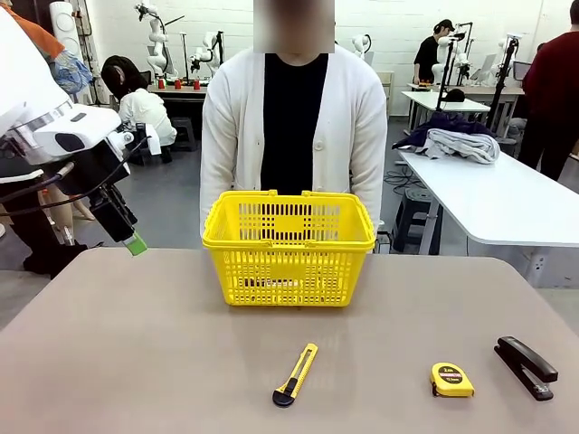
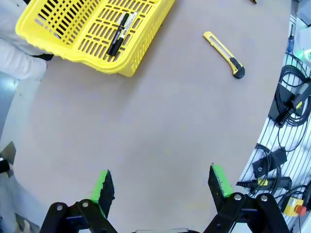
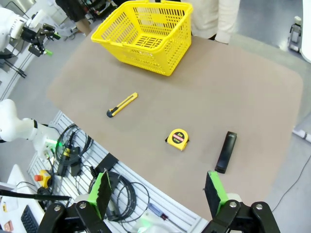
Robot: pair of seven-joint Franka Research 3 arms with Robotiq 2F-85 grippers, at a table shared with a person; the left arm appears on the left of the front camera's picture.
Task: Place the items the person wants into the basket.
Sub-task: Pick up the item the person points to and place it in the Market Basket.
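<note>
Left gripper [image 1: 129, 237]: raised above the left side of the table [image 1: 136, 344], jaws spread wide, nothing between the green pads [image 2: 103, 183].

Basket [image 1: 288, 249]: upright at the middle of the table's far edge, directly in front of the person [image 1: 291, 117]. The pen [image 2: 118, 33] and marker [image 2: 129, 25] lie side by side on its floor.

Utility knife [image 1: 296, 373]: flat on the table near the middle of the near edge, well apart from the basket.

Tape measure [image 1: 451, 380]: flat on the table at the near edge, right of the knife, outside the basket.

Stapler [image 1: 525, 366]: near the near right corner, just beside the tape measure, not touching it.

Right gripper [image 3: 158, 189]: high beyond the table's near right corner, jaws released and empty.
</note>
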